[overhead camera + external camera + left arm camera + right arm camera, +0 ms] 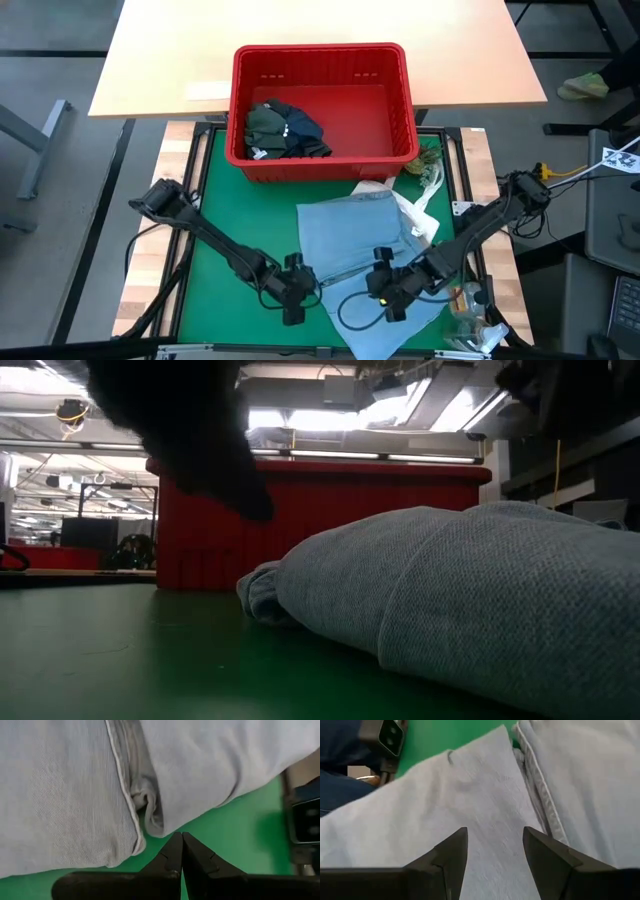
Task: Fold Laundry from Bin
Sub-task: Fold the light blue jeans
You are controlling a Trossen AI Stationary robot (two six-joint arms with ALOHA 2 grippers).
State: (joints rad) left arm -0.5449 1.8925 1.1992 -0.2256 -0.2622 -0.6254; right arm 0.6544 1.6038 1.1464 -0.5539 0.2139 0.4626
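Mid-fold on the blue shirt (pixel 365 262), spread flat on the green mat (pixel 230 215) between both grippers. Judged: one garment out and being folded, rest still waiting.

Bin (pixel 320 62) well ahead of both grippers, across the mat; dark olive and navy laundry (pixel 283 130) bunched in its left corner. White and beige cloth (pixel 420 205) just beyond the shirt, ahead of the right gripper.

Left gripper (pixel 181 847): fingers pressed together, holding nothing, tips just short of the shirt's hemmed edge, over bare mat. Right gripper (pixel 495 855): fingers well apart, empty, hovering right over the fabric with a seam just beside it.

Next, probably: left needs opening and a nudge forward under that hem; right down and pinch, then a joint lift-and-fold. Risk: grabbing one layer only.

Mat smooth, framed in light wood. Room: tan table (pixel 320 25) beyond the bin, bright ceiling lights in the low view.
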